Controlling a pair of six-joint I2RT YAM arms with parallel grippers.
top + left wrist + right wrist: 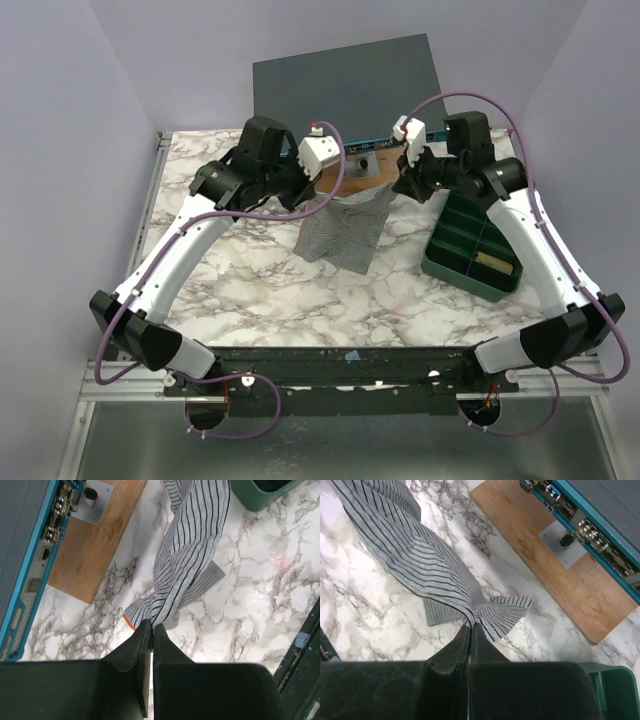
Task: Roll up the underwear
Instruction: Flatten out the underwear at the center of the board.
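Observation:
The grey black-striped underwear (345, 230) hangs above the marble table (260, 290), held up by its two top corners. My left gripper (312, 196) is shut on its left corner; in the left wrist view the cloth (185, 565) runs out of the closed jaws (151, 625), with an orange trim at the edge. My right gripper (398, 186) is shut on the right corner; in the right wrist view the cloth (415, 555) fans out from the closed jaws (471, 625). The lower edge drapes down to the tabletop.
A dark green compartment bin (472, 247) with a roll-shaped item stands at the right. A wooden board (362, 170) with a blue-edged device (345, 78) lies at the back, also in the right wrist view (560, 555). The table's front edge has a black rail (340, 360).

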